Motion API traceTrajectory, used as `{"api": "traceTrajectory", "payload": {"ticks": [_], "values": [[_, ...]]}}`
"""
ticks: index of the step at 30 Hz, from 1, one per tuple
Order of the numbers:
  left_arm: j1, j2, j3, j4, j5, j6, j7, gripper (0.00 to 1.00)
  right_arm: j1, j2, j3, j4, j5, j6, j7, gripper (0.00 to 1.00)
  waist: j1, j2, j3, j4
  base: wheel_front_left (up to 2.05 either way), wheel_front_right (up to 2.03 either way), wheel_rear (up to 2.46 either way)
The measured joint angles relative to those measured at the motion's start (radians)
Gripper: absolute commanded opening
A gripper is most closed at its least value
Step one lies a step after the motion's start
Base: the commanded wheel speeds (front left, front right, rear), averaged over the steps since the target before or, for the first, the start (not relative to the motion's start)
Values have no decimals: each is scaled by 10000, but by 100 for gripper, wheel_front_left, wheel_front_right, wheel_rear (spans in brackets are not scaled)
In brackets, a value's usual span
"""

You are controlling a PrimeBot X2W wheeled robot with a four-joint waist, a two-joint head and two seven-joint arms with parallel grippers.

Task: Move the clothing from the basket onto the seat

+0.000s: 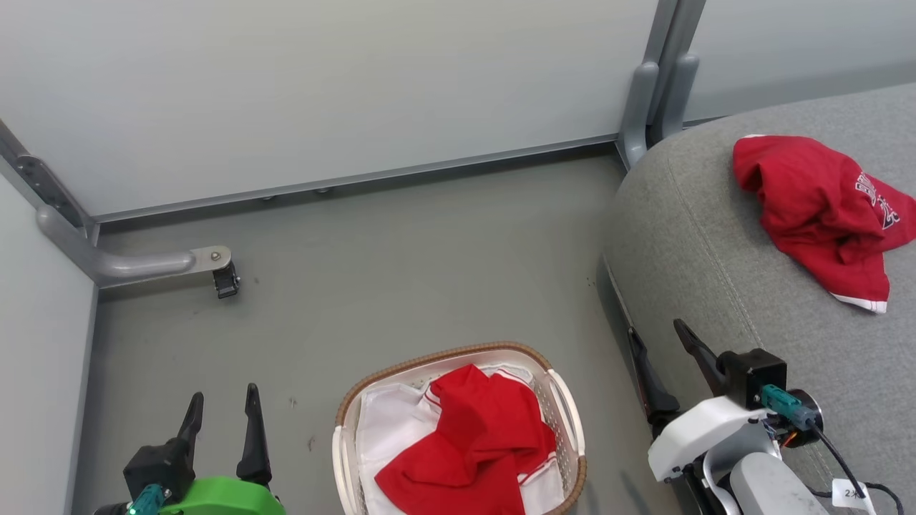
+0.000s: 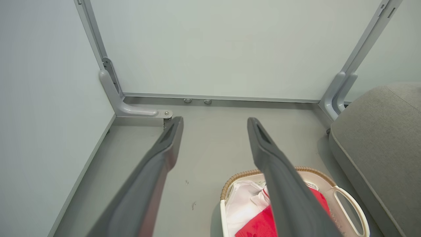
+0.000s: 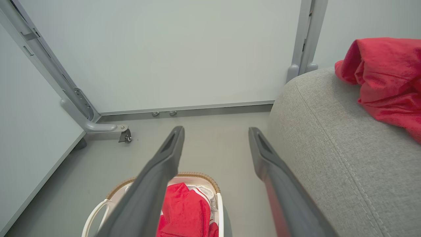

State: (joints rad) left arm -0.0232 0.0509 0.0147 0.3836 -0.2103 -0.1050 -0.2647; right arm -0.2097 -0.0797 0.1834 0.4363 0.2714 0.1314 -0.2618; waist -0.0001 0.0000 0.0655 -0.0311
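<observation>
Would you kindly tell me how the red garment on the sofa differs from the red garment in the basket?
The garment on the sofa lies heaped on the grey sofa cushion; the garment in the basket sits bunched inside the basket on white clothing. The garment on the sofa shows white lettering; the garment in the basket shows white stripes. Both are crumpled bright red fabric with white trim.
</observation>
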Motion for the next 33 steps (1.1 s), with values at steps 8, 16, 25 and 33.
{"api": "traceTrajectory", "payload": {"ticks": [8,16,25,33], "values": [[453,-4,40,-178,-274,217,0,100,343,121,59,63,17,0,0,100,0,0,-403,262,0,0,0],[485,-6,-360,-107,-489,142,0,100,248,107,146,29,4,0,0,100,0,0,-198,196,0,0,0],[-880,-13,-1732,817,-1051,-13,-2,100,-1072,-127,190,-477,196,0,0,100,0,0,861,-98,0,0,0],[-2597,-25,-2989,1791,-1655,-86,-2,100,-2131,-341,121,-1147,366,0,0,100,1,0,2289,-529,0,0,0]]}}
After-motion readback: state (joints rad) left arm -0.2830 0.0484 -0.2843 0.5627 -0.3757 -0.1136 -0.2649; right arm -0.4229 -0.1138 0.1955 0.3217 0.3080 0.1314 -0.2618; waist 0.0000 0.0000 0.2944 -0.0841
